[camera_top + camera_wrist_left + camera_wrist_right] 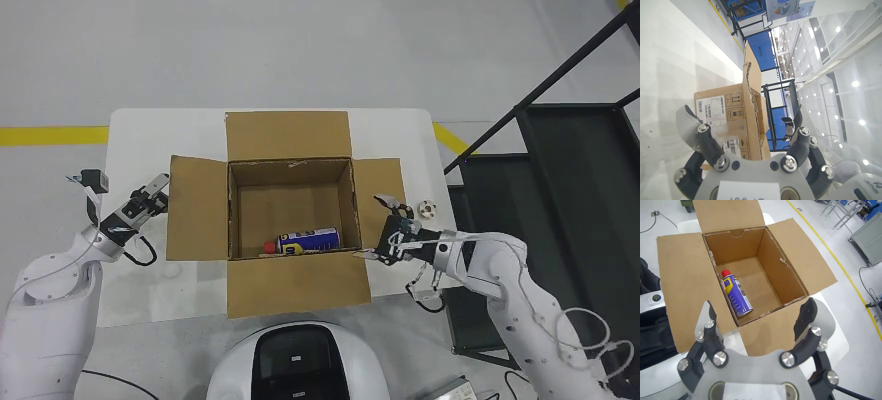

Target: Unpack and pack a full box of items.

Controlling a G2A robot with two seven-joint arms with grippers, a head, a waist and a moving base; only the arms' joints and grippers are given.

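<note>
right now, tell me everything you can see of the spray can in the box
The spray can is a slim cylinder, seemingly metal, with a blue and yellow printed body and a red cap. It lies on its side on the floor of the open cardboard box, along the wall nearest the robot and seemingly against it, cap toward the robot's left. Nothing else touches it.

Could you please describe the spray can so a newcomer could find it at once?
On the white table stands an open cardboard box, all four flaps folded out. On its floor, against the wall nearest the robot, lies the spray can on its side. It is the only item inside: blue body, yellow marking, red cap.
</note>
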